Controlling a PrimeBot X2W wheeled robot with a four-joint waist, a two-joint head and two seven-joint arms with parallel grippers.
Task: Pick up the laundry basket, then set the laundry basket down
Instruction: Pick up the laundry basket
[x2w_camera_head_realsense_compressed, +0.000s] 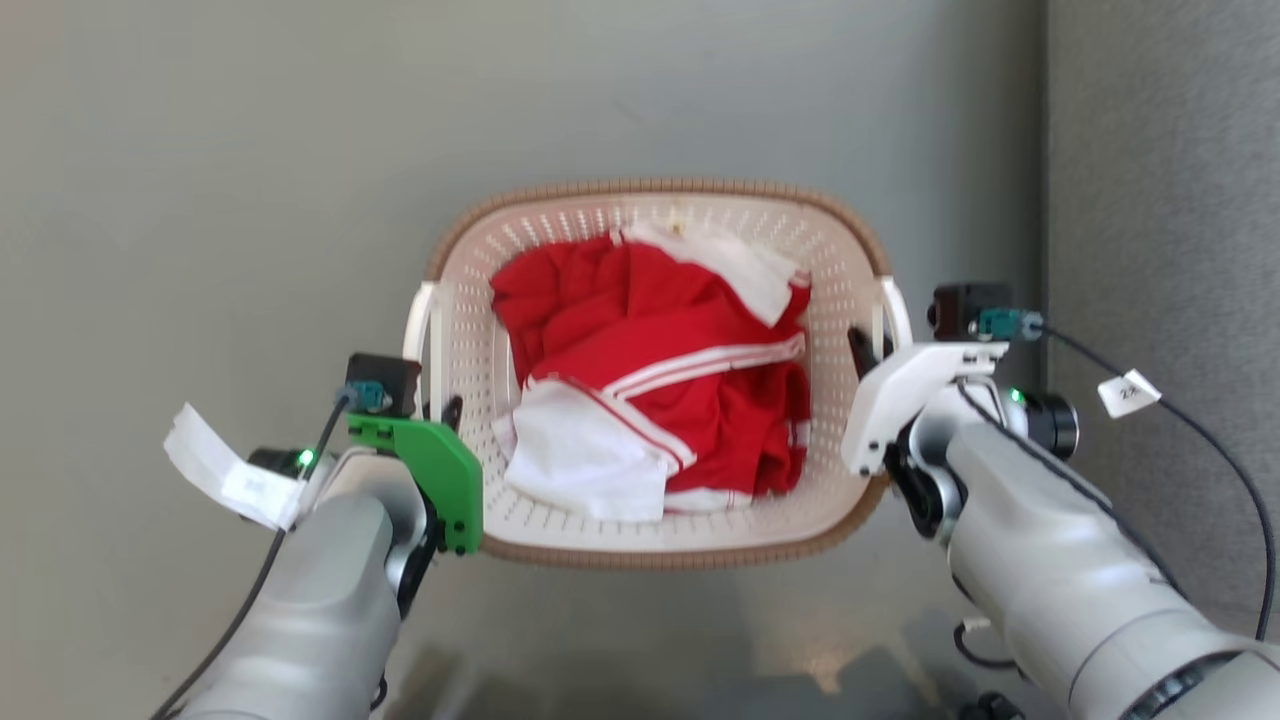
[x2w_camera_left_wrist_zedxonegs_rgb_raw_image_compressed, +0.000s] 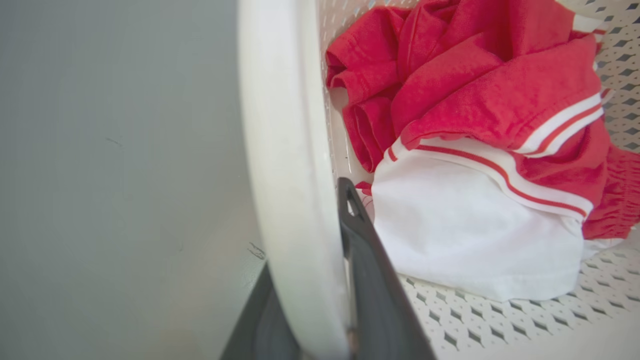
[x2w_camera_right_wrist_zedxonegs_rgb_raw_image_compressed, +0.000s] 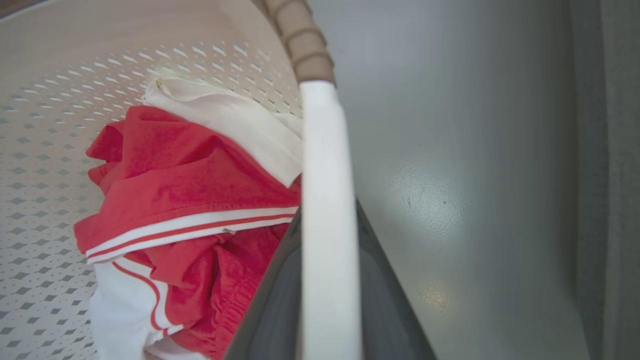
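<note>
Grey floor (x2w_camera_head_realsense_compressed: 200, 150): left claw (x2w_camera_head_realsense_compressed: 445, 400) and right claw (x2w_camera_head_realsense_compressed: 872, 350) pinch laundry basket (x2w_camera_head_realsense_compressed: 650, 188) handles (x2w_camera_head_realsense_compressed: 418, 320), tips hidden.

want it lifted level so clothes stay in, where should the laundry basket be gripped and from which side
Take its two white side handles, the left handle and right handle, one gripper each, from the outer sides. They sit opposite on the laundry basket, so the lift should stay level, and each is a thin bar a gripper can straddle, as the left gripper and right gripper do.
</note>
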